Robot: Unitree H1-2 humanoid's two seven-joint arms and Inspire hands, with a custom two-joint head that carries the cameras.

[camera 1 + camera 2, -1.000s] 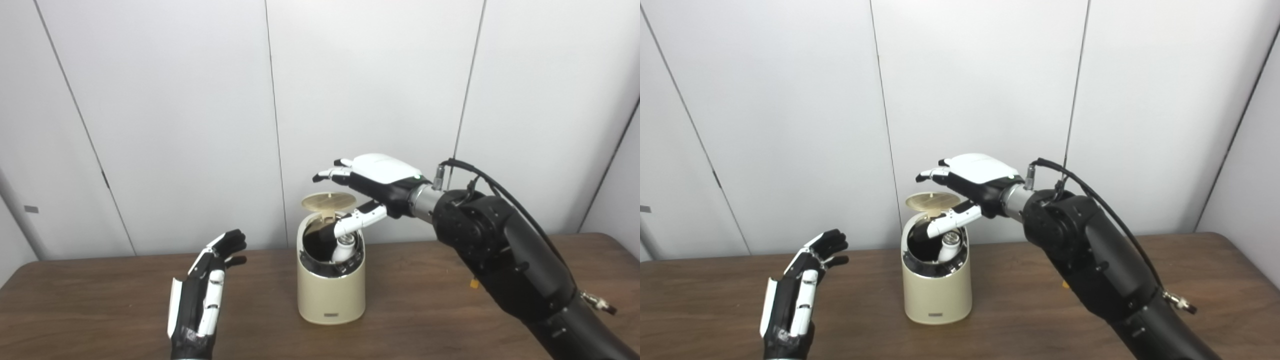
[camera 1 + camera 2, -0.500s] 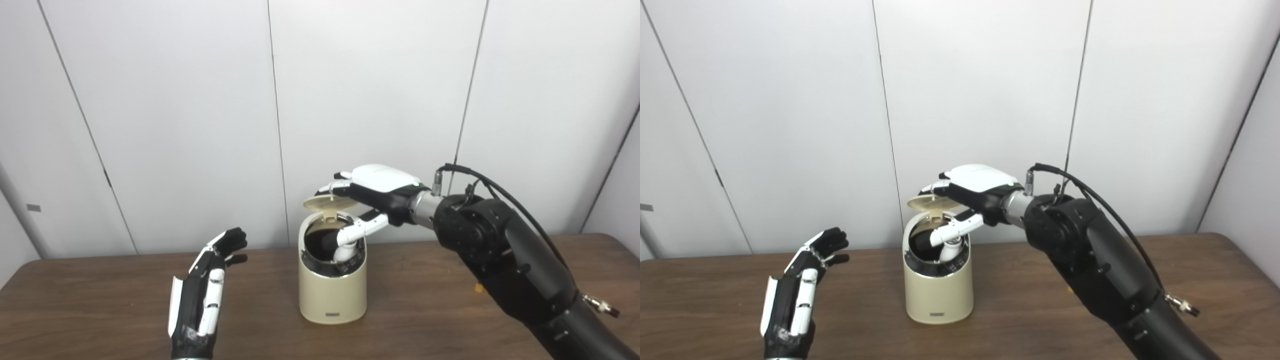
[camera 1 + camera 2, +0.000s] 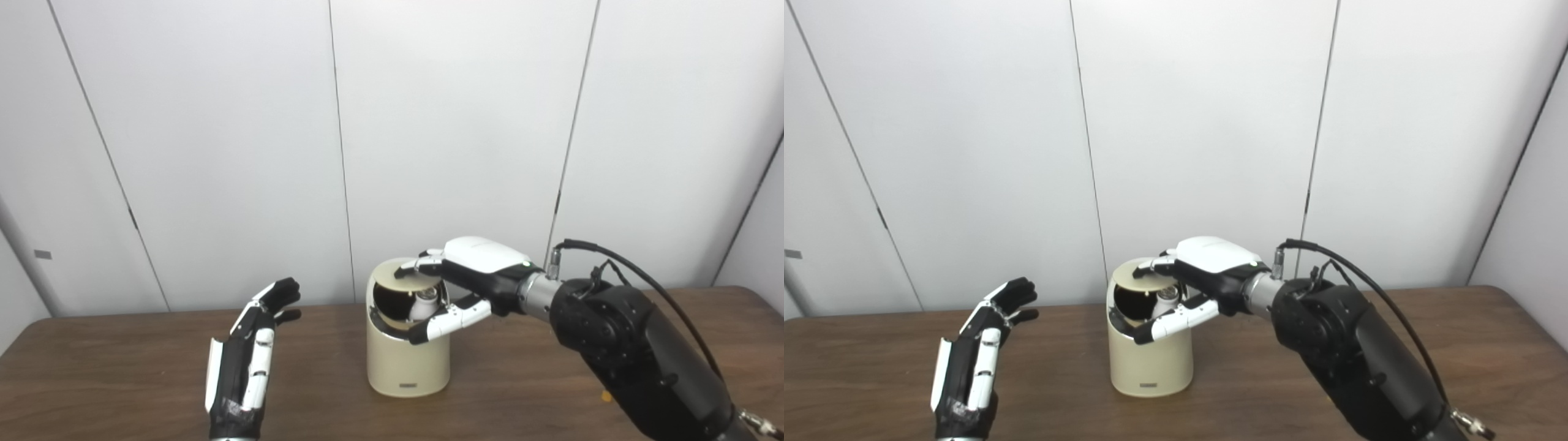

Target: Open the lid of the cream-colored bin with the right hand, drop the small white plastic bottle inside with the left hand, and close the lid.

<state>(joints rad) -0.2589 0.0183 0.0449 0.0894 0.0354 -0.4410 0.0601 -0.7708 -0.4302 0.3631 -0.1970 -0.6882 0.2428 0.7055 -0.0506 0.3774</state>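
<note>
The cream-colored bin (image 3: 407, 361) stands on the brown table, mid-frame. Its round lid (image 3: 407, 277) is pushed about halfway down over the opening, with a dark gap at the front. The small white plastic bottle (image 3: 422, 303) stands inside the bin, its top showing through the gap. My right hand (image 3: 474, 278) rests its fingers on top of the lid, thumb lying across the bin's front rim; it grips nothing. My left hand (image 3: 245, 361) is open and empty, held upright left of the bin, apart from it.
The wooden table (image 3: 122, 380) runs the width of the view, its far edge against white wall panels. My right forearm (image 3: 637, 355) stretches over the table's right side. A small yellow-orange bit (image 3: 605, 396) lies on the table under that arm.
My right hand has come down from above the raised lid and pressed it from standing open to about half shut. Its thumb moved out of the opening onto the front rim. The left hand stayed still.
</note>
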